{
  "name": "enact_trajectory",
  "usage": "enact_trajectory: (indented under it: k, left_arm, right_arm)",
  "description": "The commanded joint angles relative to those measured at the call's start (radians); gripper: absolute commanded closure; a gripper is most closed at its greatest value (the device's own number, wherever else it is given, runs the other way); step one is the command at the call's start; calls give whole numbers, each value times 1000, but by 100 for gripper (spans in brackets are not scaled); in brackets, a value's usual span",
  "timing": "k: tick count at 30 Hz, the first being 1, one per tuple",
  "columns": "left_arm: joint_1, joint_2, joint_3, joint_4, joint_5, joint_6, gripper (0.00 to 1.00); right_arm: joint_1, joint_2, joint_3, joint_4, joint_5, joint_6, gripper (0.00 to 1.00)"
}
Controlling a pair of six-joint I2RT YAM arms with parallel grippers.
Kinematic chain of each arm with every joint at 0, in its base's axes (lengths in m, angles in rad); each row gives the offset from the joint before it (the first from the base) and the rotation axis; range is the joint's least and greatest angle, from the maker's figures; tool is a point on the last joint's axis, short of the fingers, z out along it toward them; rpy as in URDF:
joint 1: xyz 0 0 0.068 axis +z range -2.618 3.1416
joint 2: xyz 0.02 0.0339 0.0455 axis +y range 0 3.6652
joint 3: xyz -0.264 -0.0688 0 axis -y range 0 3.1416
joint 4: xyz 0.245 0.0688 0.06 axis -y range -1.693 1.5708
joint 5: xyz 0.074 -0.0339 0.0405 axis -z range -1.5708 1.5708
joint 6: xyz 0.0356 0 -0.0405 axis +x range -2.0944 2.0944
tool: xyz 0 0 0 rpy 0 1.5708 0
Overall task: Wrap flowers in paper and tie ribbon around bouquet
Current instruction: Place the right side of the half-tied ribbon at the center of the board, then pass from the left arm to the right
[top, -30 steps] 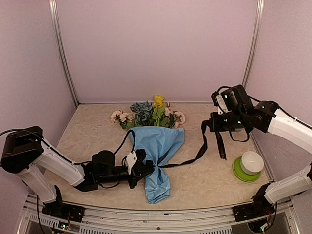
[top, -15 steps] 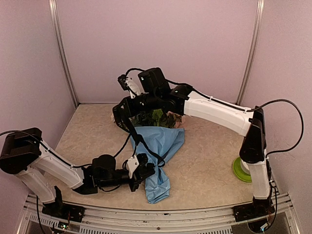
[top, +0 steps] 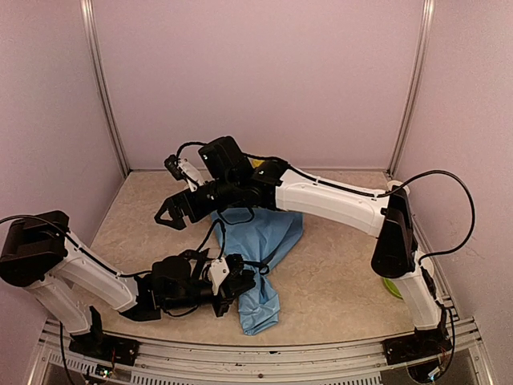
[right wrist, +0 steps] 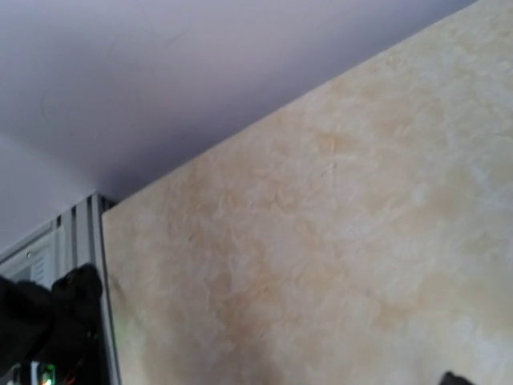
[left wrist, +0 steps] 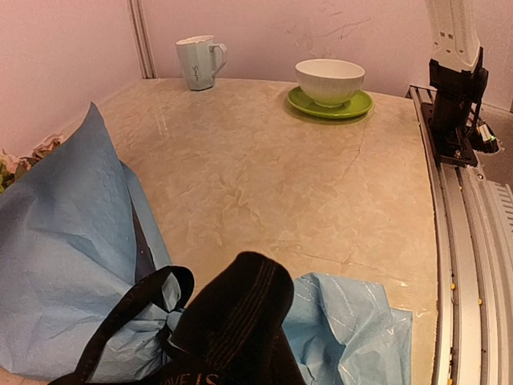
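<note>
We take this to be the tying step: the bouquet (top: 268, 233), artificial flowers in a cone of crinkly light blue paper, lies near the front of the table, its blooms mostly hidden under the right arm. The left gripper (top: 243, 282) is clenched at its narrow neck, where the floppy black ribbon with pale lettering (left wrist: 196, 377) loops. The right gripper (top: 168, 220) hangs spread and empty off to the left, so next we must find the ribbon's loose end and draw it round.
</note>
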Motion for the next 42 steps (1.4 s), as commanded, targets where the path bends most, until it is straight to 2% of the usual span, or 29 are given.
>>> enact_trajectory:
  k: [1,7,9,13,17,20,22,24,30,37,40,42]
  left_arm:
    - [-7,3,3,-4,-2,6,100]
    - [-6,15,6,-5,6,-13,100]
    - [-7,11,4,-4,13,-15,100]
    - [-5,9,0,3,11,-16,100]
    - [2,2,-5,6,40,-28,100]
    - [14,2,-8,13,62,-41,100]
    - [23,4,-2,5,73,-49,100]
    - [27,1,1,-5,85,-55,100]
    - [38,5,10,-18,101,-61,100]
    - [43,12,23,-37,106,-65,100]
    - [45,5,27,-53,113,-71,100]
    - [46,1,25,-57,120,-70,100]
  right_arm:
    - [13,-31,12,-29,6,-62,0]
    - [-14,-153,-62,-56,-31,-176,0]
    - [-28,-244,-147,-62,-30,-259,0]
    - [-80,-542,-557,133,-25,-336,0]
    - [-141,-795,-973,404,-182,-322,4]
    - [-140,-879,-1195,476,-263,-387,10]
    - [-138,-880,-1267,486,-279,-399,19]
    - [-128,-856,-1298,481,-284,-399,29]
    - [-86,-793,-1333,532,-269,-398,26]
    - [-70,-666,-1302,560,-288,-365,37]
    - [-66,-633,-1277,534,-299,-370,57]
    - [-65,-633,-1283,555,-312,-361,82]
